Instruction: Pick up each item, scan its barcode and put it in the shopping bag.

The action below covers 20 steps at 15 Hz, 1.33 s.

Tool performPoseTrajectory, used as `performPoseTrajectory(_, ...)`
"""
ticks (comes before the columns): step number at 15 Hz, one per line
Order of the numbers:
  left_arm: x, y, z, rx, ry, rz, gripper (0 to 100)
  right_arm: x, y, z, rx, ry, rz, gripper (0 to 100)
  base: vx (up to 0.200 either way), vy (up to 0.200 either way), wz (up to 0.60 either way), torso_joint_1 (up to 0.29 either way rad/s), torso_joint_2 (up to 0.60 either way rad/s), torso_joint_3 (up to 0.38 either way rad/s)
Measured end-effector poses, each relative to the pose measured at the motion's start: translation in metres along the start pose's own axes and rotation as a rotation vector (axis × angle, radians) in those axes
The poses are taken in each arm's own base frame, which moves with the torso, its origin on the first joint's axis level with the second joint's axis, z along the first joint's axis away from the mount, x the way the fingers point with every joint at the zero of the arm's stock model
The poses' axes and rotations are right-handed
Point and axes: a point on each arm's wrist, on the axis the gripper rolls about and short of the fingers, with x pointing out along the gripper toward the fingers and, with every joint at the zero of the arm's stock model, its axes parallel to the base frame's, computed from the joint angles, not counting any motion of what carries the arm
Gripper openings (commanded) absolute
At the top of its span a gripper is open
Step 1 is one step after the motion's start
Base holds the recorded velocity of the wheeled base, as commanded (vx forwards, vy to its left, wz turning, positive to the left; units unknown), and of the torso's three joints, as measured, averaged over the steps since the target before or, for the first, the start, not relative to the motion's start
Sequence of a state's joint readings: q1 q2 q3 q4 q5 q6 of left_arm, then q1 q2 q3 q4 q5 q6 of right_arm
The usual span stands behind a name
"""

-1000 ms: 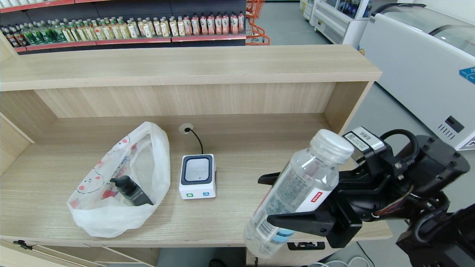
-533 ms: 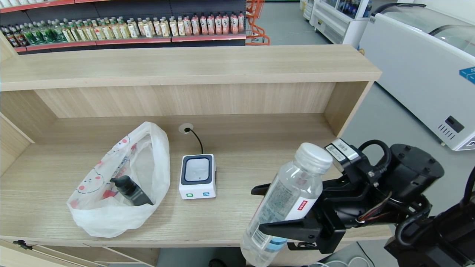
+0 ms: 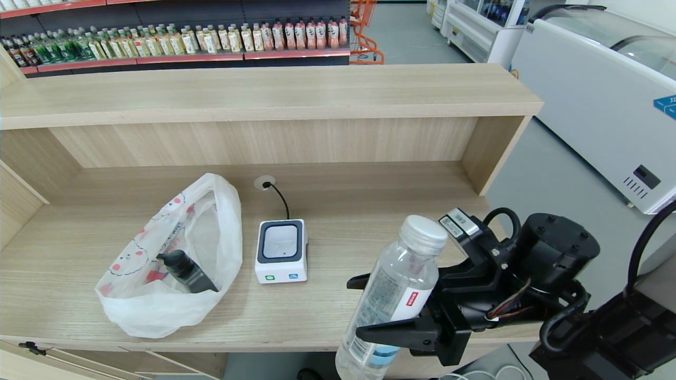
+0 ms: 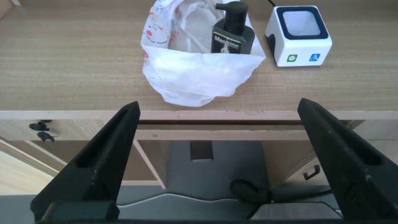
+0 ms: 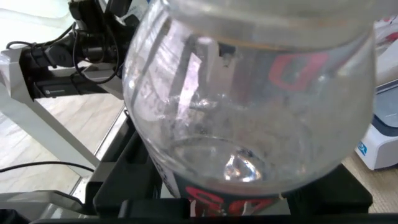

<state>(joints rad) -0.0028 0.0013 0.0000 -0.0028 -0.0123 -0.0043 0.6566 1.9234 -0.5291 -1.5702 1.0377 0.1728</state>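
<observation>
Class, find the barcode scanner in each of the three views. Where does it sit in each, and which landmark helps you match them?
Head view: the scanner sits mid-counter, just right of the bag.
Left wrist view: the scanner stands on the counter beside the bag.
Right wrist view: a white corner with a blue mark, probably the scanner, peeks past the bottle.
Shared landmark: the wooden counter beneath it.

Head camera looks down on the counter (image 3: 369, 211); left wrist faces it from low, sharing bag (image 3: 158, 311), scanner (image 3: 281, 250); right wrist abuts bottle (image 5: 249, 124)
</observation>
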Motion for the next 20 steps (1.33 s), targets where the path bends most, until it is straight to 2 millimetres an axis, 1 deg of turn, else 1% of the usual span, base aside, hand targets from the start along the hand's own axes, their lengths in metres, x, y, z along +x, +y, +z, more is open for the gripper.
performPoseTrajectory(5,0.0000,0.0000,0.0000,0.000,0.000,0.000,100,-0.0005,-0.0023,-0.0049,0.015,0.009,-0.005,0,0.000,0.000,0.00,0.000,0.00,0.000)
performPoseTrajectory(10,0.0000,0.0000,0.0000,0.000,0.000,0.000,100,0.0032,-0.0026,-0.0085,0.025,0.014,0.005,0,0.000,0.000,0.00,0.000,0.00,0.000)
performPoseTrajectory(20,0.0000,0.0000,0.0000,0.000,0.000,0.000,100,0.0027,-0.0003,-0.0053,0.035,0.018,0.004,0,0.000,0.000,0.00,0.000,0.00,0.000)
